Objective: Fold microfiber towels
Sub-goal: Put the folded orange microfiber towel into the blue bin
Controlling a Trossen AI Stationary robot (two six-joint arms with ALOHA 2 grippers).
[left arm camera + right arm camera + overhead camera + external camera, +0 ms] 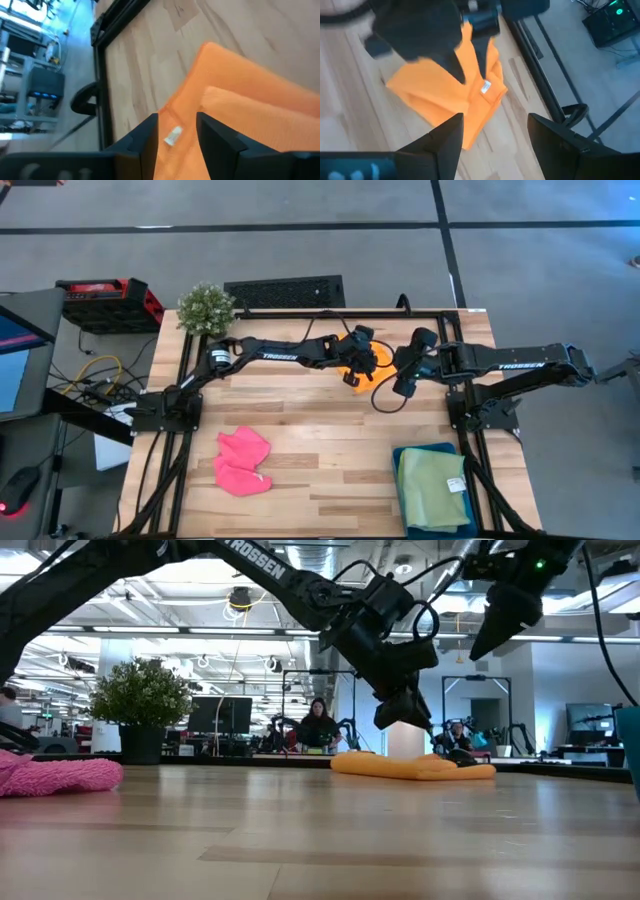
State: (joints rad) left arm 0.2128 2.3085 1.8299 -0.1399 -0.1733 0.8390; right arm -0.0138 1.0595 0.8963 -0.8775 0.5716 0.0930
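Under both arms, a big wooden table [330, 430] is seen, with a black frame around it. Two dark arms are stretched over its far side, and their tips are close together there.

Between the two tips and just below them, the orange towel [412, 767] is laid flat on the wood in a folded heap. A small white tag [486, 87] is sewn at its edge.

The left gripper [176, 131] is held right above the orange towel. Its jaws are parted, with a gap between them, and the white tag is seen in that gap. Nothing is pinched by them. In the low view its tip is hung just over the cloth.

The right gripper [495, 132] is held higher, beside the left one and a little away from the orange towel. Its jaws are spread wide and nothing is held in them.

Far from both jaws, at the near side of the table, the pink towel [243, 460] is left in a crumpled pile. At the near corner on the right arm's side, the light green towel [433, 490] is laid folded on a dark teal tray [402, 455].

A small green plant [206, 307] is set at the far corner on the left arm's side.
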